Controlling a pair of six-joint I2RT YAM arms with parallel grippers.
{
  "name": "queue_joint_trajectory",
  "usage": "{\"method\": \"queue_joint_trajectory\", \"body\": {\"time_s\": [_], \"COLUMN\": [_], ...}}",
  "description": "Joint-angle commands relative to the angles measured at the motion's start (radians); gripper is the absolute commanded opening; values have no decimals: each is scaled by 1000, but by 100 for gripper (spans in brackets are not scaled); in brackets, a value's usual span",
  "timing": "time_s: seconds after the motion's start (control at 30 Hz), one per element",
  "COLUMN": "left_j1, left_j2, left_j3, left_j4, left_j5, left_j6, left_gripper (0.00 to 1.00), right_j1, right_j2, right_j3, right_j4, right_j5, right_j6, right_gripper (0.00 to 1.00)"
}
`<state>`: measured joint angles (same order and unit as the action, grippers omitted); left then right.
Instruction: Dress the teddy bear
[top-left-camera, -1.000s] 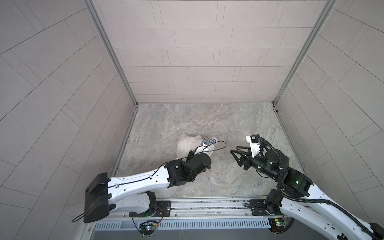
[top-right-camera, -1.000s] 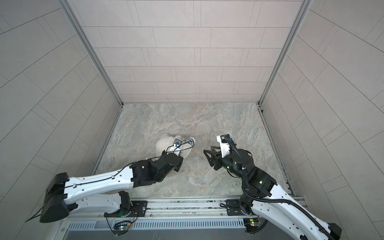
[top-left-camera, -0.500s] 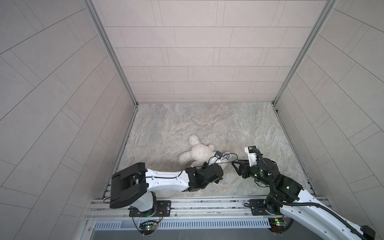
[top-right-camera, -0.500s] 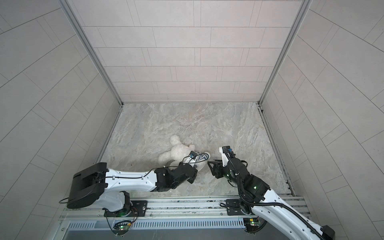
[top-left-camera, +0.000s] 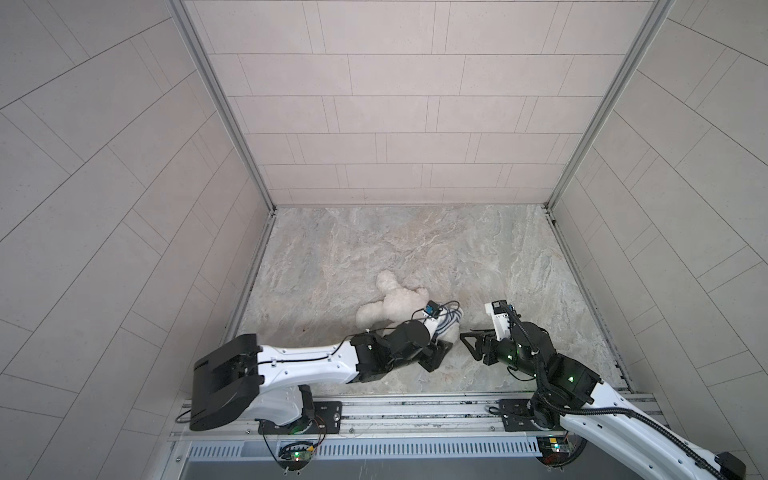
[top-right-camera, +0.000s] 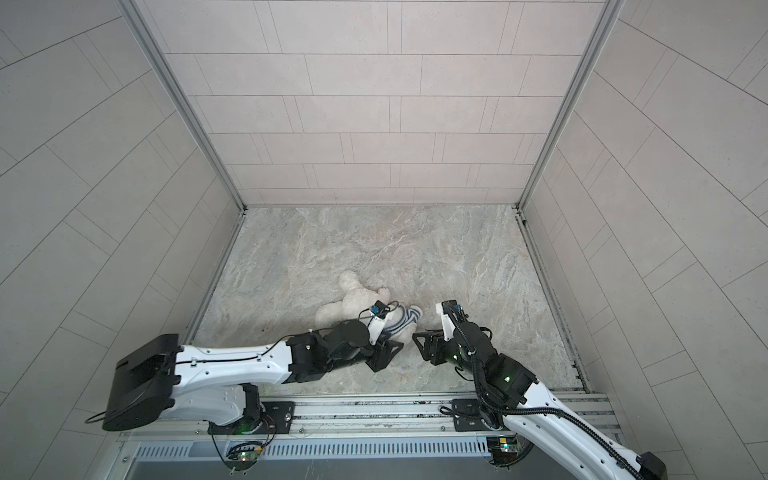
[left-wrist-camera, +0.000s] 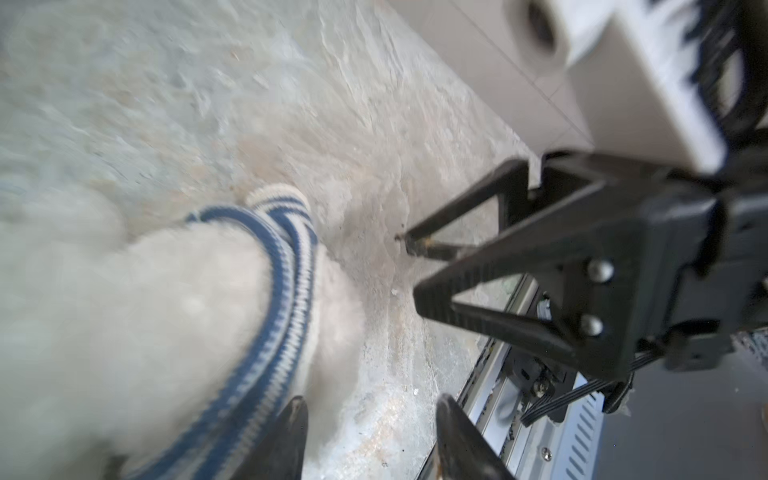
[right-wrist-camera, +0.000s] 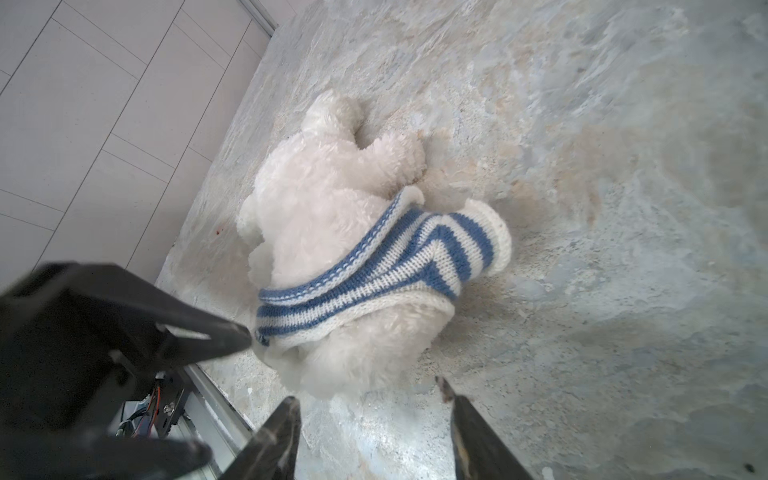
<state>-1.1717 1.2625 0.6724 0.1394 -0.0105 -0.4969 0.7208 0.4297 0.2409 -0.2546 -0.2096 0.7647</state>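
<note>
The face of the teddy bear (right-wrist-camera: 324, 199) is hidden. The left gripper (left-wrist-camera: 372, 403) and right gripper (right-wrist-camera: 368, 395) are held low beside it, jaws apart, nothing clamped.

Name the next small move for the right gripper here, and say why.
Likely ease the right gripper forward over the teddy bear and pinch the bunched hem of the striped sweater. The sweater sits as a narrow band high on the bear, leaving its torso and legs bare. Both the right gripper and the left gripper stand open, holding nothing.
</note>
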Motion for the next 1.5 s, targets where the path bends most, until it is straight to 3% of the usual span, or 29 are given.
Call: {"method": "queue_joint_trajectory", "body": {"time_s": [0.0,0.13,0.37,0.6,0.8,0.97,1.17,1.47], "left_j1": [103,193,192,175,133,141,152,156], "left_j2": [-57,25,145,174,195,227,266,249], "left_j3": [36,107,194,204,211,204,213,197], "left_j4": [-146,-205,-224,-230,-246,-214,-200,-187], "left_j5": [85,187,295,299,262,226,196,161], "left_j6": [90,127,154,149,153,131,137,123], "left_gripper": [55,48,40,34,42,38,37,12], "right_j1": [4,17,24,25,25,25,25,26], "right_j2": [32,106,188,255,334,379,450,449], "right_j3": [-52,-51,-76,-77,-77,-74,-80,-76], "right_j4": [137,206,320,390,432,464,522,505], "right_j5": [-61,-57,-44,-41,-49,-46,-55,-42], "right_j6": [63,59,68,54,43,28,28,0], "right_gripper": [64,67,68,64,60,58,48,13]}}
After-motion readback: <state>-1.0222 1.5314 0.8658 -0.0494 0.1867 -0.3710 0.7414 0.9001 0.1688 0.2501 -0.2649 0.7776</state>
